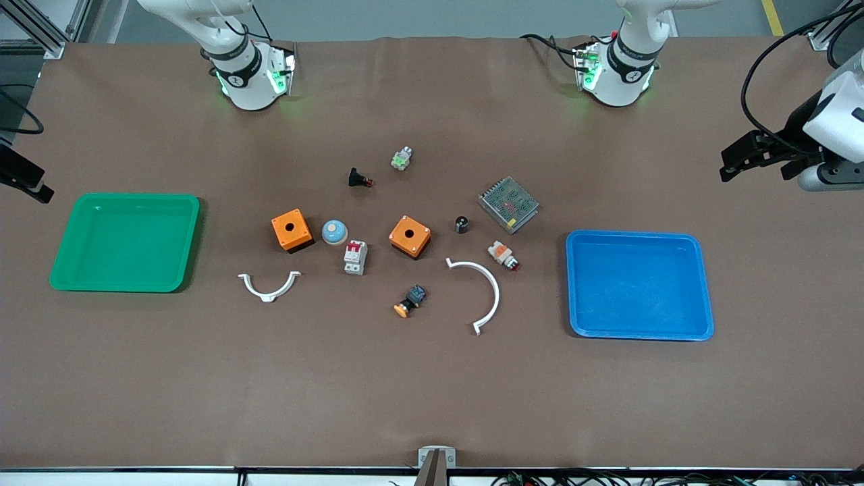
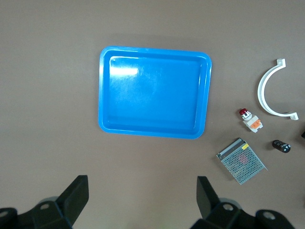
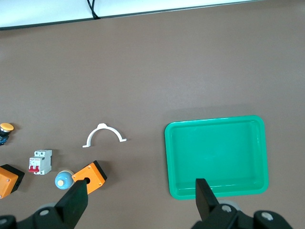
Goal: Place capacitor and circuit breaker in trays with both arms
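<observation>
Capacitor [image 1: 462,224]: black cylinder lying mid-surface, between an orange box [image 1: 410,237] and the metal mesh unit [image 1: 508,204], touching neither.
Breaker [image 1: 355,257]: white block with red lever, mid-surface, just nearer the front camera than the blue dome [image 1: 334,232]; a second orange box [image 1: 291,230] lies beside the dome toward the right arm's end.
Blue tray [image 1: 702,290]: toward the left arm's end of the surface, holding nothing.
Green tray [image 1: 191,243]: toward the right arm's end, holding nothing.
Left gripper [image 2: 143,200]: raised at the left arm's end of the surface, by the blue tray; fingers [image 2: 76,193] spread wide, holding nothing.
Right gripper [image 3: 142,200]: raised at the right arm's end, at the green tray's edge; fingers [image 3: 76,198] spread wide, holding nothing.
</observation>
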Action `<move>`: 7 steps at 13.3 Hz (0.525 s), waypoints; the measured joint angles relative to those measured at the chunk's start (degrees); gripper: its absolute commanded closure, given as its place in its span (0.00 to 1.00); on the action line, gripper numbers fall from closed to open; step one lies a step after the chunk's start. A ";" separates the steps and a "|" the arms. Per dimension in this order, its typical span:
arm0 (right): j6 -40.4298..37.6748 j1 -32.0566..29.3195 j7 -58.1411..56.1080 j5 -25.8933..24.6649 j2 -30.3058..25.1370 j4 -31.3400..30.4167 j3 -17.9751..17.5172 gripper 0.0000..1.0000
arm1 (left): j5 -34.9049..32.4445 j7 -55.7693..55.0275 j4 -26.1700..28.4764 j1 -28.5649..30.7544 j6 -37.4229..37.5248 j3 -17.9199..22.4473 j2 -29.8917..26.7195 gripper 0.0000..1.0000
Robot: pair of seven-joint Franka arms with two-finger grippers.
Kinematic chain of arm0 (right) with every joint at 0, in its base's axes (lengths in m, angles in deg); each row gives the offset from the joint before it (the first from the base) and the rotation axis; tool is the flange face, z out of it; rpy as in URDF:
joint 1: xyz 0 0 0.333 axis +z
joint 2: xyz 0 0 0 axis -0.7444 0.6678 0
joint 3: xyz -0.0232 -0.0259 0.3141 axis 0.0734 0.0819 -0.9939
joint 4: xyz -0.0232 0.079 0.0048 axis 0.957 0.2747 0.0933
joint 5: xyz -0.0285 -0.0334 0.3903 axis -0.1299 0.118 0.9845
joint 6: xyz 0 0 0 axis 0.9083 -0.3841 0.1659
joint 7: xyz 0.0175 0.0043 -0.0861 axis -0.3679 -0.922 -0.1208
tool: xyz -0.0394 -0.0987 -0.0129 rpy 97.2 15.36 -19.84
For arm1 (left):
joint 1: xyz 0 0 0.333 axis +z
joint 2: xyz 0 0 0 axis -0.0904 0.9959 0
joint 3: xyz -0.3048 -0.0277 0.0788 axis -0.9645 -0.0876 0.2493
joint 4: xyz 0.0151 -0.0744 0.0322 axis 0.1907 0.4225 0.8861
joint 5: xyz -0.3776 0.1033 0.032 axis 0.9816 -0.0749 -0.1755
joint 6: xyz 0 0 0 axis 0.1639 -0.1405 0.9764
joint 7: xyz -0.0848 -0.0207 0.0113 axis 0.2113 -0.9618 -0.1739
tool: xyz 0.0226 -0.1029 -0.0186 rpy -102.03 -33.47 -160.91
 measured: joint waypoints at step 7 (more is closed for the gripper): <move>0.00 0.00 0.00 0.00 0.00 0.01 0.00 0.00 | 0.00 0.00 -0.08 -0.32 0.18 -0.05 0.68 0.00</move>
